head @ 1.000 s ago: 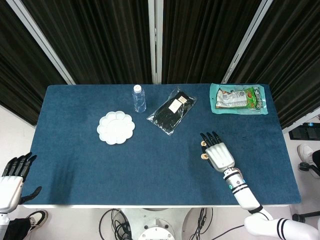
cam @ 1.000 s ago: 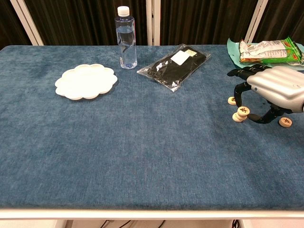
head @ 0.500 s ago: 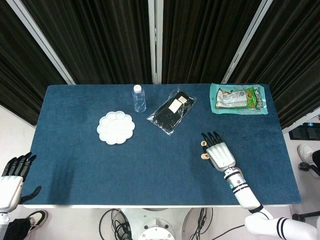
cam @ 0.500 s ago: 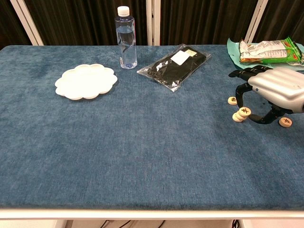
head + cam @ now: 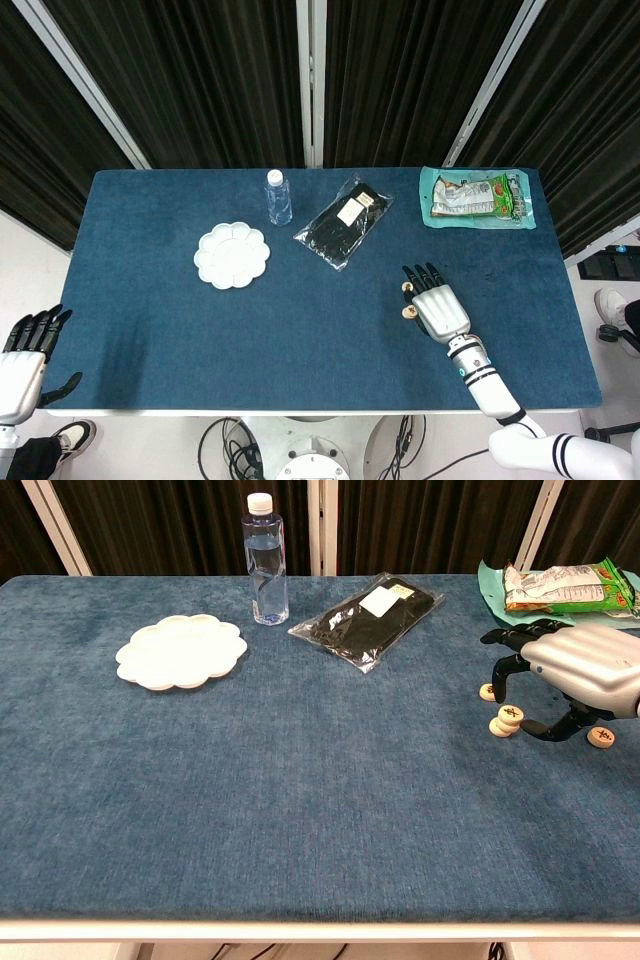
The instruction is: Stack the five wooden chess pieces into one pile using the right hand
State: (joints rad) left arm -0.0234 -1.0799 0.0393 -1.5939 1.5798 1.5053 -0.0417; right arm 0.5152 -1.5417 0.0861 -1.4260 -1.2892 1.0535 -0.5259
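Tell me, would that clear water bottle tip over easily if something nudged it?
Probably. The water bottle stands upright, tall and narrow on a small base, so a high push would likely topple it. It looks mostly full, which may steady it somewhat. On its side, it would probably roll.

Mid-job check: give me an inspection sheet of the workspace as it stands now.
Surface: blue cloth-covered table.
Job's things: round wooden chess pieces; a short stack, one single, another single; others hidden.
Clutter: white flower-shaped palette, clear plastic water bottle, black packet in clear wrap, green snack bag on a teal tray.
Hands: right hand arched over the pieces, grasp unclear; left hand off the table, holding nothing.
Cables: some on the floor below.
Surroundings: black curtains.
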